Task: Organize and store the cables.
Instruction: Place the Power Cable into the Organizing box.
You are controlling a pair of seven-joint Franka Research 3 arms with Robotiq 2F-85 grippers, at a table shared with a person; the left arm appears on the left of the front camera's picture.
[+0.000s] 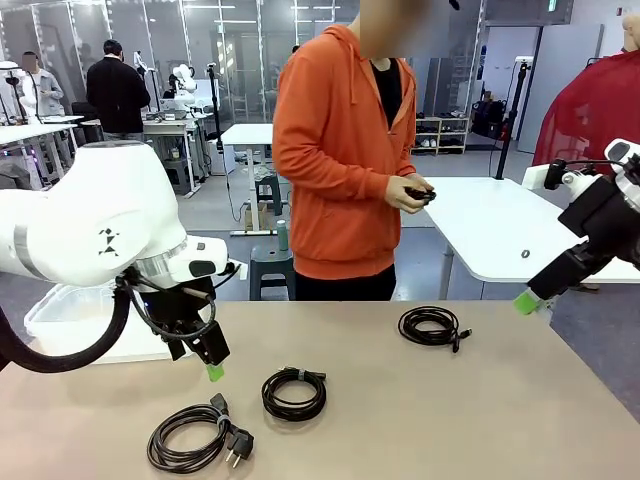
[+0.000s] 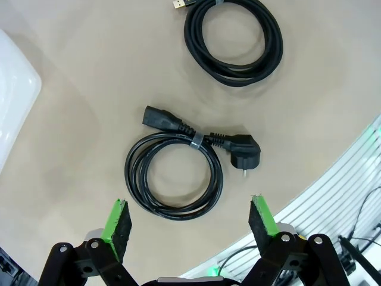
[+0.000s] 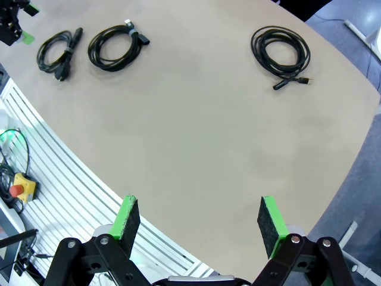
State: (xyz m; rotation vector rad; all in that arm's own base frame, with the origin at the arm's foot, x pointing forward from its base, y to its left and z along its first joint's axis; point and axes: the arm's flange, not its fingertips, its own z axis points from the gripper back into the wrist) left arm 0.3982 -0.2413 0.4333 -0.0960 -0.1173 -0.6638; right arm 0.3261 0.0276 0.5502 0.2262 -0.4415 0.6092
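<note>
One banded black power-cable coil [image 2: 134,173] lies beneath the released left end effector [image 2: 188,202]; best pinch its six-o'clock strands squarely.

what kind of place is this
Probably a robotics lab or workshop: several white worktables behind the person, glass partitions, and a red emergency-stop button on a yellow box.

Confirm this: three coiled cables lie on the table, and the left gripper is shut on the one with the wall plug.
No: the left gripper is open above the wall-plug cable, as the left wrist view shows. The rest holds.
</note>
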